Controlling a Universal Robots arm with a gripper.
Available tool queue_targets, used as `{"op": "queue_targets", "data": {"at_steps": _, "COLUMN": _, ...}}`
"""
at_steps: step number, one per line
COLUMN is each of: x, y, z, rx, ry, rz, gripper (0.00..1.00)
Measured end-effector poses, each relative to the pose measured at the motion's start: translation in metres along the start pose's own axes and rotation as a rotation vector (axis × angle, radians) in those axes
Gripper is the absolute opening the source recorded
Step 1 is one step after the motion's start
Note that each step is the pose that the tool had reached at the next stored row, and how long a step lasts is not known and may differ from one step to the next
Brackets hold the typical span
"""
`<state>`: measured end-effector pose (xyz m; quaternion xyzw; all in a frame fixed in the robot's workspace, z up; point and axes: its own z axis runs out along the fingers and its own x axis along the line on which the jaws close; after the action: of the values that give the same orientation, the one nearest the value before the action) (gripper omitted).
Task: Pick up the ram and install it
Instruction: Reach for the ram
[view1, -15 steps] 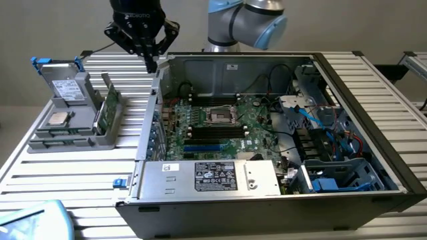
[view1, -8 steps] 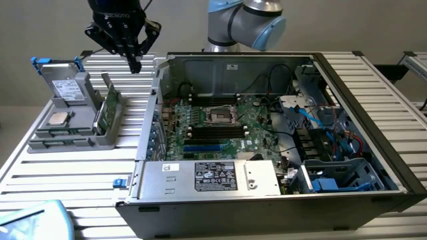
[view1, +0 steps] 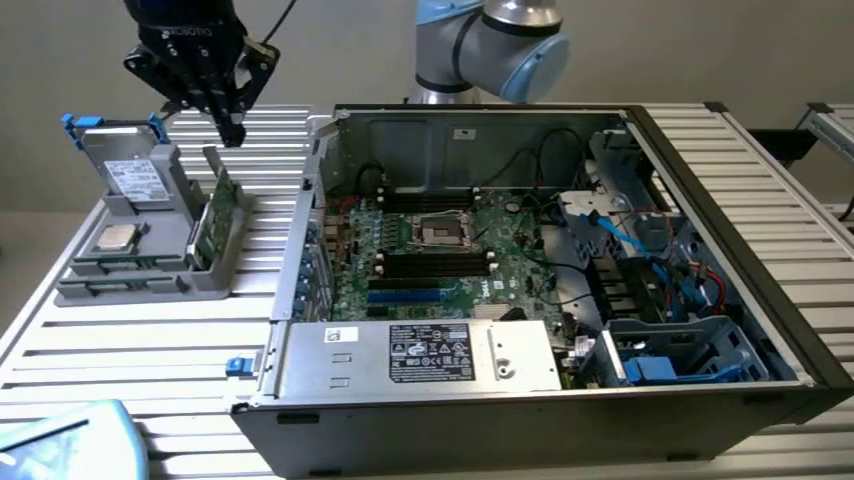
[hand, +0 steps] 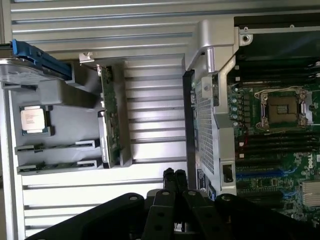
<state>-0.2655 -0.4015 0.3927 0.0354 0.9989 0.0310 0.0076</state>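
**A:** Well, can any of the writing be read?

**B:** Hardly. The white lettering on the black body above the fingers (view1: 235, 128) is too small to make out. So is the print on the power supply (view1: 430, 352) and its pale label. The hard drive (view1: 134, 178) has a pale label too.

**A:** Where's the ram (view1: 123, 266)?

**B:** It stands on edge in a slot of the grey holder (view1: 211, 283), near the silver CPU chip (view1: 118, 237), on the slatted tabletop (view1: 134, 350).

**A:** And the fingers?

**B:** They're pressed together and empty, hanging above the upright expansion card (view1: 214, 215). That card stands between the ram and the open computer case (view1: 534, 430).
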Motion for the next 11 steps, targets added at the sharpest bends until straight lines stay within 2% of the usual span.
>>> {"op": "queue_targets", "data": {"at_steps": 11, "x": 0.05, "y": -0.0038, "z": -0.0008, "rx": -0.0007, "ry": 0.0116, "rz": 0.0, "gripper": 0.11}}
